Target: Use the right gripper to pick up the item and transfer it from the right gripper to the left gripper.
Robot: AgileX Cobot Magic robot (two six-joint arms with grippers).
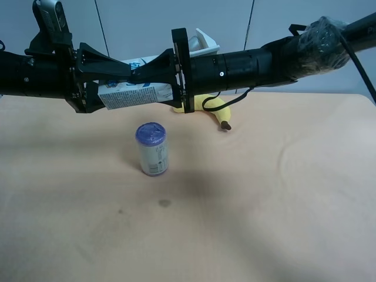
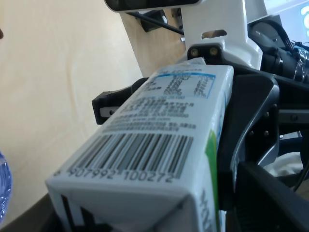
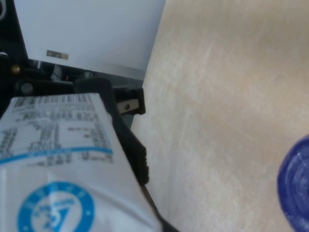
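Observation:
A white and blue milk carton [image 1: 135, 94] hangs level above the table between the two arms. The gripper of the arm at the exterior high view's left [image 1: 114, 88] grips one end. The gripper of the arm at the exterior high view's right [image 1: 161, 88] grips the other end. In the right wrist view the carton [image 3: 58, 159] fills the near space with a black finger [image 3: 135, 154] against its side. In the left wrist view the carton's barcode end [image 2: 159, 130] sits close between black fingers [image 2: 241, 145].
A can with a blue lid [image 1: 151, 150] stands on the tan table [image 1: 264, 205] just below the carton; it also shows in the right wrist view [image 3: 295, 183]. A banana [image 1: 217, 111] lies behind the arms. A white object [image 1: 205, 41] sits at the back.

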